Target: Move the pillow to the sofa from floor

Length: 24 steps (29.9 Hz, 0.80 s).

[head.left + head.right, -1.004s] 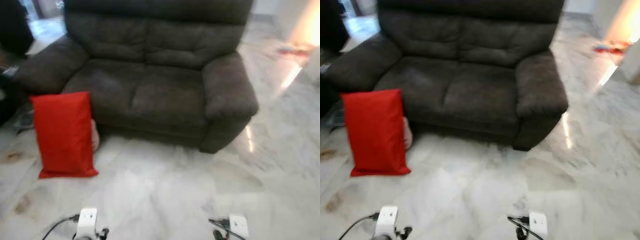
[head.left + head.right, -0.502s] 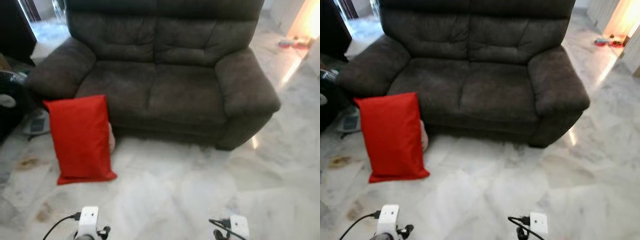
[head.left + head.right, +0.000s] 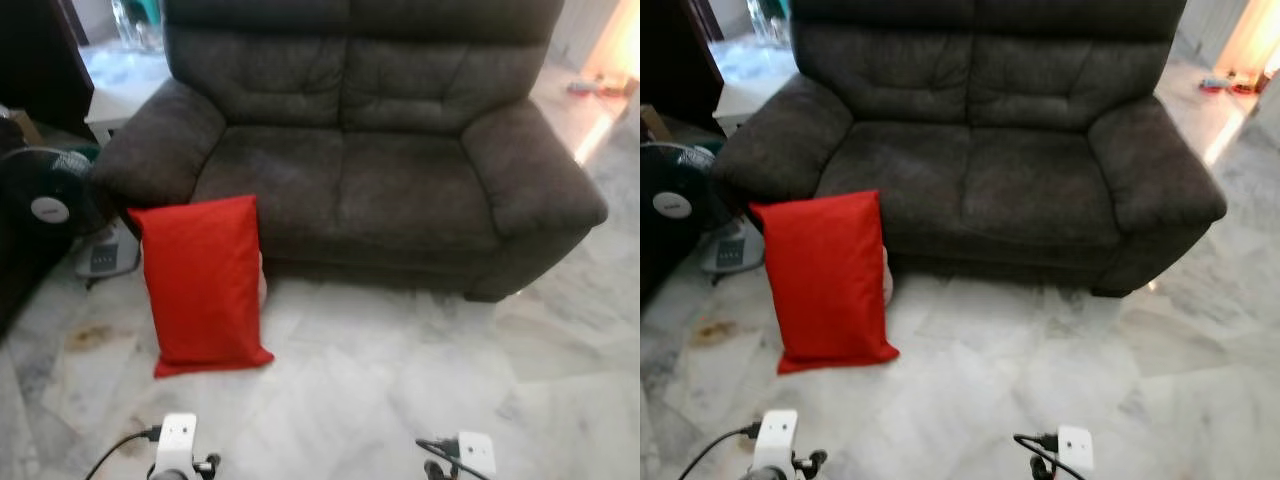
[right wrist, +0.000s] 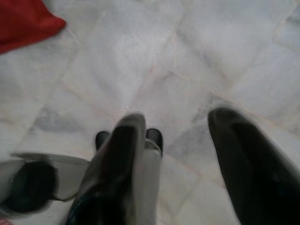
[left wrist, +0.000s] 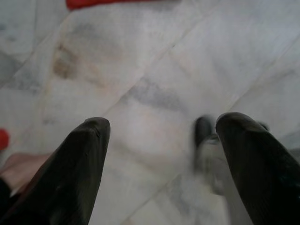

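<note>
A red pillow [image 3: 205, 285] stands upright on the marble floor, leaning against the front of the dark grey sofa [image 3: 380, 170] below its left armrest. The sofa's seat is bare. Both arms hang low over the floor in front of the pillow, their white wrist parts at the bottom of the eye views. My left gripper [image 5: 166, 123] is open above bare marble, with a strip of the red pillow [image 5: 103, 3] beyond it. My right gripper [image 4: 177, 117] is open too, and a corner of the pillow [image 4: 23, 21] lies some way off.
A black fan [image 3: 45, 195] stands left of the sofa with a small white device [image 3: 100, 255] on the floor by it. A white side table [image 3: 125, 95] sits behind the left armrest. Pale marble floor [image 3: 400, 380] spreads between me and the sofa.
The camera has turned left, so sofa and pillow sit further right in the picture and the fan has come into view. The pillow keeps its place against the sofa.
</note>
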### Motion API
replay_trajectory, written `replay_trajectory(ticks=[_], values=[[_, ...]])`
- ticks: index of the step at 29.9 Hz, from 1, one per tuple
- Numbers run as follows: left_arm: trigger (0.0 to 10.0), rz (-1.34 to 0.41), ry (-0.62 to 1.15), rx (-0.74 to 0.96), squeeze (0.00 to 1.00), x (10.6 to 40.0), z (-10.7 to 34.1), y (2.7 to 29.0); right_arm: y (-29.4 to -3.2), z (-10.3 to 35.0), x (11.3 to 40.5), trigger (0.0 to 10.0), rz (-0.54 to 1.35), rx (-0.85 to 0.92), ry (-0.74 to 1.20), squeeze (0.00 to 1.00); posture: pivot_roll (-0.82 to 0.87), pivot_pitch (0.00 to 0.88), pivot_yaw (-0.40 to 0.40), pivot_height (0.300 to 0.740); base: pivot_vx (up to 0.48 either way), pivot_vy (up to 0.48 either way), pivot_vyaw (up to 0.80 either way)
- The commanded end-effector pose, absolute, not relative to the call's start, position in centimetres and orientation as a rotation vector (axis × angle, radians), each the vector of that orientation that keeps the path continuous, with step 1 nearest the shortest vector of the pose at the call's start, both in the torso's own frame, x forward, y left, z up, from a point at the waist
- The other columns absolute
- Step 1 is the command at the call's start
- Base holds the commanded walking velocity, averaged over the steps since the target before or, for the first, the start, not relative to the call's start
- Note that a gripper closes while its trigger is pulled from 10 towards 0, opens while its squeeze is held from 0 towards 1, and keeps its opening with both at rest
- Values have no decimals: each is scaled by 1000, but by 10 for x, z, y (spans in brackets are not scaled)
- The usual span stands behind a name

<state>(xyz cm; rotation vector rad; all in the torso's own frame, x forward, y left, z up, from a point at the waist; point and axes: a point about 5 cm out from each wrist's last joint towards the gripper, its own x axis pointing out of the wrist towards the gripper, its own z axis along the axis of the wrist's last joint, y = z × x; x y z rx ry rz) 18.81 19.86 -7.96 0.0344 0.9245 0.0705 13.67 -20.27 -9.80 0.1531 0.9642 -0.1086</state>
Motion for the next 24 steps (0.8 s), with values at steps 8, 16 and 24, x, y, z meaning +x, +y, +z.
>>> replay_trajectory(ticks=[8, 16, 24], values=[[10000, 83, 924, 41, 0, 185, -80, 204, -201, -97, 141, 10000, -104, 158, 949, 0, 89, 63, -29, 740, 0, 0, 0], [10000, 86, 930, 31, 0, 185, -80, 204, -200, -97, 141, 10000, -99, 165, 947, 0, 92, 63, -27, 740, 0, 0, 0], [10000, 85, 928, 38, 0, 185, -80, 205, -200, -95, 144, 10000, -51, 110, 946, 0, 94, 60, -24, 740, 247, 0, 400]])
